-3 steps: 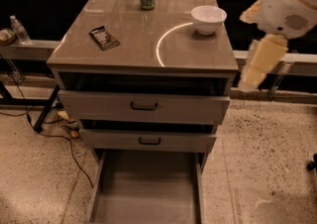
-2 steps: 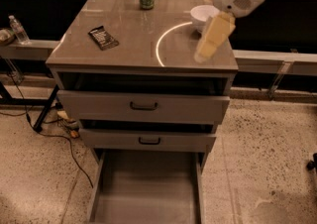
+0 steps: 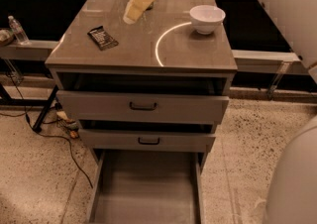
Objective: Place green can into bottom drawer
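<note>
My gripper (image 3: pixel 137 1), cream coloured, hangs over the back middle of the grey cabinet top (image 3: pixel 138 49), at the spot where the green can stood. The green can is hidden behind the gripper; I cannot tell whether the gripper touches it. The bottom drawer (image 3: pixel 148 188) is pulled out at floor level below the cabinet, and its flat grey floor is bare.
A white bowl (image 3: pixel 207 18) stands at the back right of the top and a dark packet (image 3: pixel 102 37) lies at the left. Two upper drawers (image 3: pixel 143 106) stand slightly open. A water bottle (image 3: pixel 18 29) stands far left. My white arm (image 3: pixel 292 20) fills the right side.
The gripper has swung from the cabinet's right side leftward and back across the top, past the bowl, and now covers the green can.
</note>
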### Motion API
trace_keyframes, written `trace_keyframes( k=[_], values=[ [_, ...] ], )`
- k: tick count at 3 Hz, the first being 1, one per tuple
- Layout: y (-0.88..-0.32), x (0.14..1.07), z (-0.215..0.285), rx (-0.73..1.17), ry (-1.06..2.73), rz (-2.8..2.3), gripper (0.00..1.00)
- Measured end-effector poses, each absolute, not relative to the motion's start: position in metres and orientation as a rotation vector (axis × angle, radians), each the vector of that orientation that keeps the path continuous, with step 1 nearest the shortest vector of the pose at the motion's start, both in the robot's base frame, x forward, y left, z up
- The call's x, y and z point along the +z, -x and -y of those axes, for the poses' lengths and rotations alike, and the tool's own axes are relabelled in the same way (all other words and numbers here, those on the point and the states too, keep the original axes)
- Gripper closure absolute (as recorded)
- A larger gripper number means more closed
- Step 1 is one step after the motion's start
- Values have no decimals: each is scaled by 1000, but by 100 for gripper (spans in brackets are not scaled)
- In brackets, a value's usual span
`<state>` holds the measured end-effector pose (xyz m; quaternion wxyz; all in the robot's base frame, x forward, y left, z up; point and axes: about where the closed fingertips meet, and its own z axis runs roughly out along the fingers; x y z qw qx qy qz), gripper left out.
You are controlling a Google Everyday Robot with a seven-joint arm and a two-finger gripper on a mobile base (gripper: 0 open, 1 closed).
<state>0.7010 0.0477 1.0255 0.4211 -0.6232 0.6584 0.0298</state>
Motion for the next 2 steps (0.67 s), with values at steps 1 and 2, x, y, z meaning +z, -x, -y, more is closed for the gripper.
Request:
trace_keyframes(
  k=[1, 2],
  values=[
    [-701, 1025, -47, 75, 1562, -1652, 0],
    [-731, 1011, -46, 101, 1504, -1634, 0]
  ],
)
